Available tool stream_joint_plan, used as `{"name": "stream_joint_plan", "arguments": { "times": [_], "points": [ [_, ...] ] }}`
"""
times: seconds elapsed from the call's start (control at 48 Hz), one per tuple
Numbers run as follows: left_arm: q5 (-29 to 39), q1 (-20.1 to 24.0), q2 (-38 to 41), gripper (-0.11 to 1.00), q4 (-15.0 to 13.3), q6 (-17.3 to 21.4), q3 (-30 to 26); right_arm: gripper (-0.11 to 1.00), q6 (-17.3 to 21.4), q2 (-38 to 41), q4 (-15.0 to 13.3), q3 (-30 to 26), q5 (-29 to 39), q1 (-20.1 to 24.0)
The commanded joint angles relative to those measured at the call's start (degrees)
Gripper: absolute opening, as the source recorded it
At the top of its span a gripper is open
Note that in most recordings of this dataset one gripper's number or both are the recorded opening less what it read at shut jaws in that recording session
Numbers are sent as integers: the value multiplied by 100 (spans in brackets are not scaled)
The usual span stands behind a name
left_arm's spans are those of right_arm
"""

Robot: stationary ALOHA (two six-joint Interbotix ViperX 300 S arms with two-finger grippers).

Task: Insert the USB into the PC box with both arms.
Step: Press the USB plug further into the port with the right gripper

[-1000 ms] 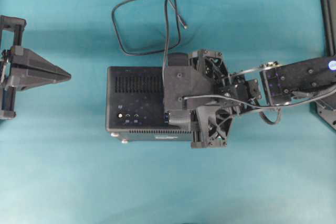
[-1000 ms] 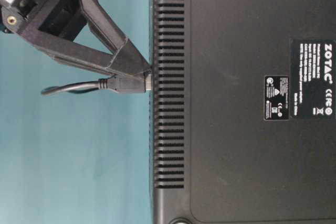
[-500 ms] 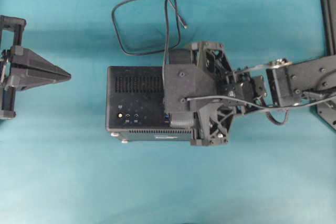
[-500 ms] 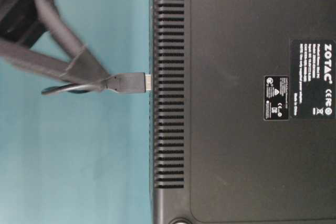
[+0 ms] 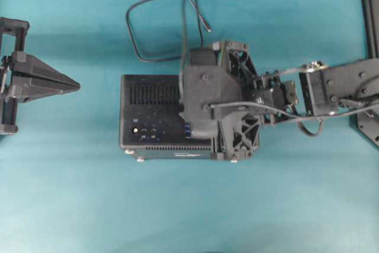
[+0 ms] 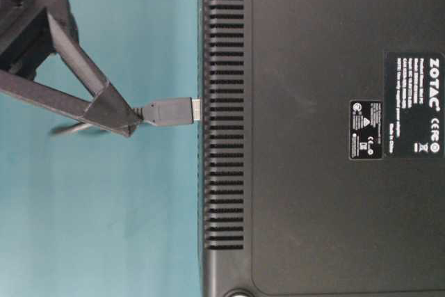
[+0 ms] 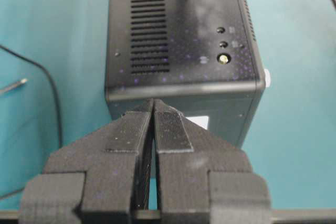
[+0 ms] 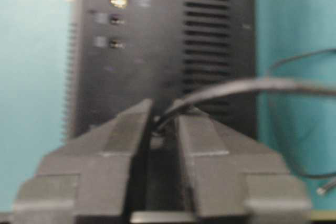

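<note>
The USB stood only partly in the PC box; the right gripper, fingers clamped on its cable, likely still needed to push the plug in; left fingers together.

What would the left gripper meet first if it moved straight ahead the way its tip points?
Most likely the computer box. The left gripper, jaws together, points at the box's near end wall, with only bare teal table between them in the overhead view. Its height against the box is hard to judge, so it might ride over the top edge.
</note>
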Motion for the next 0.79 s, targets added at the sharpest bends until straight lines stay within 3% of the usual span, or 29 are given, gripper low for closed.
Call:
{"name": "stream_joint_plan", "arguments": {
  "times": [0.0, 0.271, 0.396, 0.771],
  "points": [
    [-79, -9, 9, 0, 9, -18, -70, 9, 62, -97, 70, 18, -18, -9],
    [-79, -9, 9, 0, 9, -18, -79, 6, 264, -105, 229, 176, -26, 62],
    [-79, -9, 9, 0, 9, -18, -70, 6, 510, -167, 123, 343, -79, 35],
    [-79, -9, -97, 0, 9, -18, -62, 6, 536, -176, 9, 712, -738, -167]
  ]
}}
